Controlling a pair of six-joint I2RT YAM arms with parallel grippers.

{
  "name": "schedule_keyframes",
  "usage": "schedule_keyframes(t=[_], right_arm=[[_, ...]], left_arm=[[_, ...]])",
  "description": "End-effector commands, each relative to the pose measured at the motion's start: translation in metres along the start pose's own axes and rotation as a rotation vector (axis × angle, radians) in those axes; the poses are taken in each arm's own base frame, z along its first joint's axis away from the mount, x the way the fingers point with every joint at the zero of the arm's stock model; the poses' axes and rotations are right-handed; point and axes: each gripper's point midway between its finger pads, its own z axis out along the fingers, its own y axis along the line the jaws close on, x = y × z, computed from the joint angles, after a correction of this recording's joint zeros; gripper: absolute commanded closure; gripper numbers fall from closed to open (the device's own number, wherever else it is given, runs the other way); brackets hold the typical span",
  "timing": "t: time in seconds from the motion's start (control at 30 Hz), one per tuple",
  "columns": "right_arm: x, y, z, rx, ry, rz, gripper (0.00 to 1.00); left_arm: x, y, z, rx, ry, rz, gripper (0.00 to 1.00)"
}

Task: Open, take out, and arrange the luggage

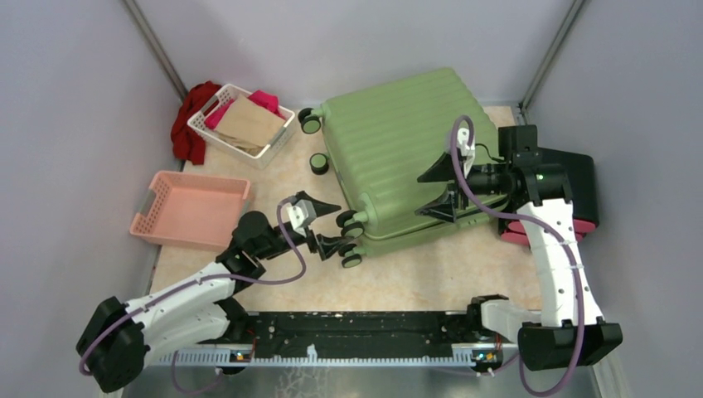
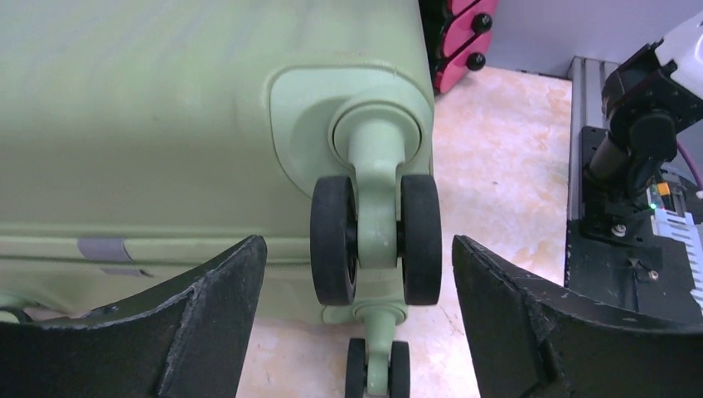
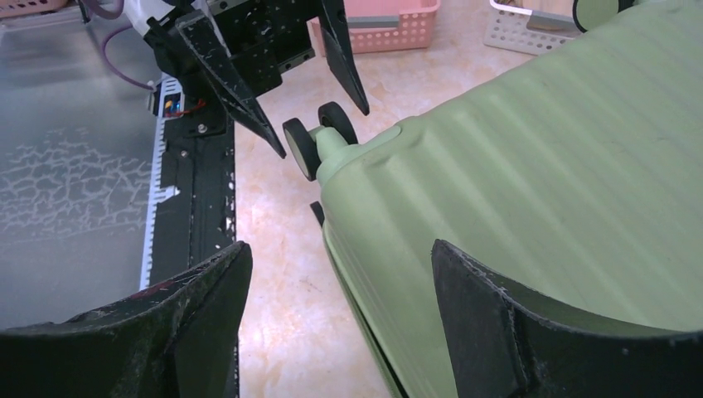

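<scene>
The sage-green luggage [image 1: 398, 145] lies flat and closed in the middle of the table. Its caster wheels face left. My left gripper [image 1: 341, 225] is open, with its fingers on either side of the near-left caster [image 1: 348, 220]. In the left wrist view that caster [image 2: 377, 240] stands between the open fingers [image 2: 215, 307], apart from both, and a second caster [image 2: 379, 365] is below it. My right gripper [image 1: 419, 195] is open over the luggage's near edge. In the right wrist view one finger [image 3: 497, 315] is over the ribbed shell [image 3: 547, 166] and the other is over bare table.
A pink basket [image 1: 192, 209] sits at the left. A white basket [image 1: 242, 124] of clothes and a red cloth [image 1: 189, 124] are at the back left. Black-and-pink stacked cases [image 1: 576, 195] stand at the right behind the right arm. The arms' black rail [image 1: 356, 332] runs along the near edge.
</scene>
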Motion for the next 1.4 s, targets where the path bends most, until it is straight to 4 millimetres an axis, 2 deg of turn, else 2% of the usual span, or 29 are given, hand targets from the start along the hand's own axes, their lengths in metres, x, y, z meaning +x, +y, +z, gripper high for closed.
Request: schedule_keyframes(t=[0.0, 0.13, 0.27, 0.43, 0.53, 0.63, 0.77, 0.93, 1.03, 1.27, 1.37], right_arm=[[-0.014, 0.0, 0.0, -0.023, -0.063, -0.048, 0.22], [-0.012, -0.001, 0.0, -0.018, -0.063, -0.043, 0.22], [-0.012, -0.002, -0.002, -0.011, -0.064, -0.045, 0.22], [-0.011, -0.002, -0.002, -0.007, -0.063, -0.042, 0.22], [-0.012, -0.003, -0.003, 0.001, -0.059, -0.044, 0.22], [-0.012, -0.005, -0.005, 0.014, -0.044, -0.052, 0.22], [-0.015, -0.009, -0.009, 0.05, -0.011, -0.071, 0.22], [-0.021, -0.015, -0.019, 0.106, 0.033, -0.104, 0.23], [-0.025, -0.023, -0.027, 0.161, 0.081, -0.142, 0.23], [-0.053, -0.06, -0.058, 0.359, 0.223, -0.301, 0.23], [-0.063, -0.073, -0.069, 0.423, 0.26, -0.361, 0.23]], left_arm=[[-0.031, -0.008, 0.007, 0.04, -0.127, -0.019, 0.16], [-0.029, -0.019, 0.012, 0.1, -0.143, -0.1, 0.32], [-0.022, -0.024, 0.018, 0.138, -0.111, -0.131, 0.57], [-0.023, -0.022, 0.02, 0.136, -0.08, -0.116, 0.69], [-0.031, -0.007, 0.022, 0.048, -0.074, -0.141, 1.0], [-0.052, 0.008, 0.021, -0.035, -0.107, -0.166, 1.0], [-0.095, 0.033, 0.022, -0.108, -0.161, -0.216, 1.0], [-0.14, 0.074, 0.019, -0.136, -0.228, -0.381, 1.0], [-0.158, 0.102, 0.015, -0.154, -0.289, -0.487, 1.0], [-0.197, 0.146, 0.012, -0.181, -0.374, -0.569, 1.0], [-0.208, 0.162, 0.011, -0.191, -0.398, -0.592, 1.0]])
